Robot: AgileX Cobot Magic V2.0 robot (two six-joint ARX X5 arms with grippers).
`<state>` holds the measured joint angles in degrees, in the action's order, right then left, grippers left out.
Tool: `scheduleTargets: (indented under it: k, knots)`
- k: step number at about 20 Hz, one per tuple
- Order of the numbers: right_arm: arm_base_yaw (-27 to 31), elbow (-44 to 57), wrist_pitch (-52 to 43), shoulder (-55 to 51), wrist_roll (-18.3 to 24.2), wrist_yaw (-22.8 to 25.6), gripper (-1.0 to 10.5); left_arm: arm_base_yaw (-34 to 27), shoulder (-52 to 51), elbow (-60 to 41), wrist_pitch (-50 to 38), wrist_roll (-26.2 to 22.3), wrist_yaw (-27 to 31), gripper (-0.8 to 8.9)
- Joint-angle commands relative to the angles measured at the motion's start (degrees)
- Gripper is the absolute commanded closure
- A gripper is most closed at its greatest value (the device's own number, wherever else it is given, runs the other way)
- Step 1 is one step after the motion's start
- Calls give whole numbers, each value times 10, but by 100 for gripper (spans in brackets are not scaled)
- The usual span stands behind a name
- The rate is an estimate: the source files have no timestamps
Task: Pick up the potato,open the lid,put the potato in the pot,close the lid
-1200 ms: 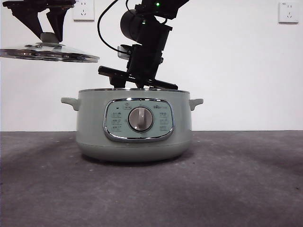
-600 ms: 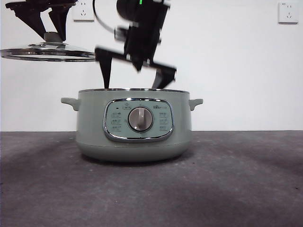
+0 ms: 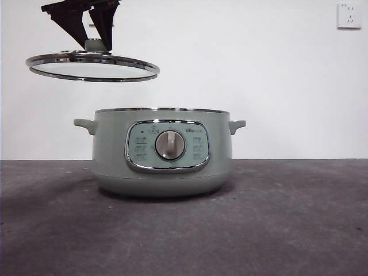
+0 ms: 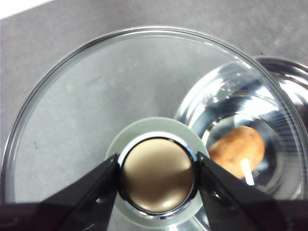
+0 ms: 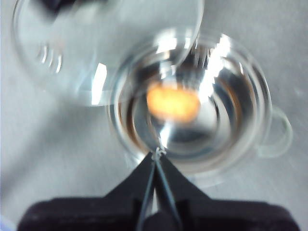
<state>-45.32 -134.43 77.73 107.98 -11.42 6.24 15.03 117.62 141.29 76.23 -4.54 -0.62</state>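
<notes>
The sage-green pot (image 3: 164, 152) stands open on the table. The orange-brown potato (image 4: 238, 150) lies inside its steel bowl; it also shows, blurred, in the right wrist view (image 5: 173, 103). My left gripper (image 4: 158, 169) is shut on the pale green knob of the glass lid (image 3: 92, 66) and holds it level in the air, above and left of the pot, partly over its rim. In the front view this gripper (image 3: 95, 39) hangs at the top left. My right gripper (image 5: 156, 154) is shut and empty, high above the pot (image 5: 192, 106).
The grey table (image 3: 287, 218) stretches around the pot. A white wall with a socket (image 3: 350, 15) stands behind. The pot's side handles (image 3: 237, 125) stick out at both sides.
The right arm has risen from the pot's mouth and left the front view. The left gripper has carried the lid to the right, toward the pot.
</notes>
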Motion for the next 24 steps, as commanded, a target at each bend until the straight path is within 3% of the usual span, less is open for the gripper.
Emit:
scheduleTargets:
  k: [1,6,10,12,14,24]
  knots:
    - [-25,105,15,-69,11,28,958,17,-9,7,-8,-3,-19,822]
    - [-68,274,15,-201,4,49,958,54,-8,7,-8,-3,-43,822]
    - [-72,372,15,-285,-26,59,958,85,-8,6,-7,-2,-43,822]
    - [-72,412,15,-326,-39,92,958,99,-7,5,-7,-2,-43,822]
    - [-72,445,15,-365,-39,114,958,113,-5,4,-7,-2,-43,822]
    - [-72,537,14,-527,-52,113,958,137,-4,-94,-10,-6,-43,822]
